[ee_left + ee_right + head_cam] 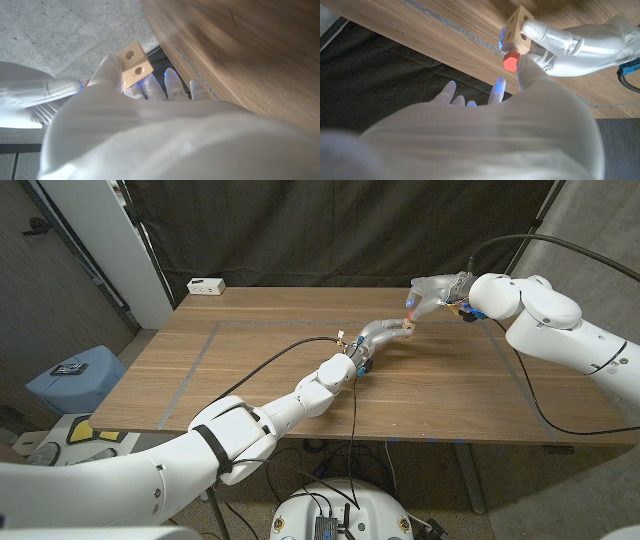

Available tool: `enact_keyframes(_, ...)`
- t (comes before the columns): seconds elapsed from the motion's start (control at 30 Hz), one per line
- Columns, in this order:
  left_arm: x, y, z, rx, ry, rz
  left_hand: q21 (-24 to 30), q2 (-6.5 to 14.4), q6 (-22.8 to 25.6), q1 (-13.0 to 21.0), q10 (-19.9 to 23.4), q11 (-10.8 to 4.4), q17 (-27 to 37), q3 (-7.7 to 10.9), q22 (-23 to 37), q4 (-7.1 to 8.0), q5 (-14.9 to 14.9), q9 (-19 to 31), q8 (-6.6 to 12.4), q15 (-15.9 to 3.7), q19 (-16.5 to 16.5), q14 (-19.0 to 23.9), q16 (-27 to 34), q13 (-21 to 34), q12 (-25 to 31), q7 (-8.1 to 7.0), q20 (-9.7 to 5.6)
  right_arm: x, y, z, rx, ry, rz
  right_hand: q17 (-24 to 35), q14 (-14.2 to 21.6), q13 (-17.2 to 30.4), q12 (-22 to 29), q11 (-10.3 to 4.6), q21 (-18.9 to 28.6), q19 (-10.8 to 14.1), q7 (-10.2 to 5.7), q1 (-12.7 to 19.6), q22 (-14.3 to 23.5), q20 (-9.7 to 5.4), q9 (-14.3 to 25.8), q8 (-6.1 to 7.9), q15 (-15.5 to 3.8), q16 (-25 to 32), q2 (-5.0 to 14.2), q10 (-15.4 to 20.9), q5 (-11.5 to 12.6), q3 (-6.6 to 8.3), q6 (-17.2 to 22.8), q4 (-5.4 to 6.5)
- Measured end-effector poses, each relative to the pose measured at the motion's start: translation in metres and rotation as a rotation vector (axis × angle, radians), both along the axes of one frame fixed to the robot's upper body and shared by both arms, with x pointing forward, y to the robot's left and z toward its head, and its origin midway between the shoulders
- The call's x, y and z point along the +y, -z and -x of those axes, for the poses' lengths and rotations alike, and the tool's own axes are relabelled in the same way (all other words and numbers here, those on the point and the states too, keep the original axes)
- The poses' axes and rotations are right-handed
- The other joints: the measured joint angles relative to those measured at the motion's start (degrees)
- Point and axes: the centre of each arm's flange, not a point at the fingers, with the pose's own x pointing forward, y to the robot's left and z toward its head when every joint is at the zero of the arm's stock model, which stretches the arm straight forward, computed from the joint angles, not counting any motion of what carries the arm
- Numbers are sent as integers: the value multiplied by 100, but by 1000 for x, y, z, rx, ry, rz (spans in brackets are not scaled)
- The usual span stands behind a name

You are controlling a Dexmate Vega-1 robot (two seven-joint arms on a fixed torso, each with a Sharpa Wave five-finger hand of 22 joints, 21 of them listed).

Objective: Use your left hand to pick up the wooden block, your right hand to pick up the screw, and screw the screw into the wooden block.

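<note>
Left hand (378,336) grips the wooden block (518,24); right wrist view shows right hand (520,100) open beside the red screw (510,61) on it.

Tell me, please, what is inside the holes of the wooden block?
Two holes on the wooden block look empty. The red screw meets another face; whether its shaft has entered is hidden by the right hand.
</note>
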Motion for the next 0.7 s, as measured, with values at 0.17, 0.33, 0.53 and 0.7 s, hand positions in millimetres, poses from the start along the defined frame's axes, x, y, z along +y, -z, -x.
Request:
enact_keyframes(0.17, 0, 0, 1, -1, 1, 1, 0, 1, 1, 1, 19, 7, 0, -1, 0, 0, -2, 0, -1, 0, 0, 0, 0, 0, 0, 1, 0, -1, 0, 2, 10, 0, 0, 0, -29, 0, 0, 52, 0, -13, -11, -30, 0, 13, 0, -63, 29, 0, 30, -52, 0, -16, -110, 16)
enact_keyframes(0.33, 0, 0, 1, -2, 1, 1, 0, -18, 55, 94, 62, -1, 0, -1, 0, -11, -3, 0, -6, 0, 0, 0, 0, -4, -1, 11, 1, -3, 1, 4, 16, 1, -1, 0, -60, 0, 0, 41, 0, -21, -64, -55, 0, 21, -27, -107, 60, 0, 55, -105, 0, -16, -161, 16)
enact_keyframes(0.53, -1, 0, 2, -3, 2, 1, 0, -12, 94, 199, 102, 21, 0, 11, 0, -37, -5, -5, 40, 0, -11, 0, 0, -14, 39, 30, -50, -4, 3, 4, 22, 5, -3, -1, -60, 0, 0, 60, 0, -20, -73, -114, 0, 21, -27, -107, 60, 0, 37, -124, 0, -41, -232, 40)
enact_keyframes(0.7, -1, 1, 2, -2, 1, 1, 0, -7, 95, 206, 132, -9, 0, 20, 0, -47, -10, -5, 40, 0, -11, 0, 0, -13, 38, 31, -50, -6, 4, 3, 23, 7, -5, -1, -59, 29, 0, 60, 0, -33, -97, -169, 0, 33, -27, -107, 59, 0, 43, -123, 0, -64, -207, 63)
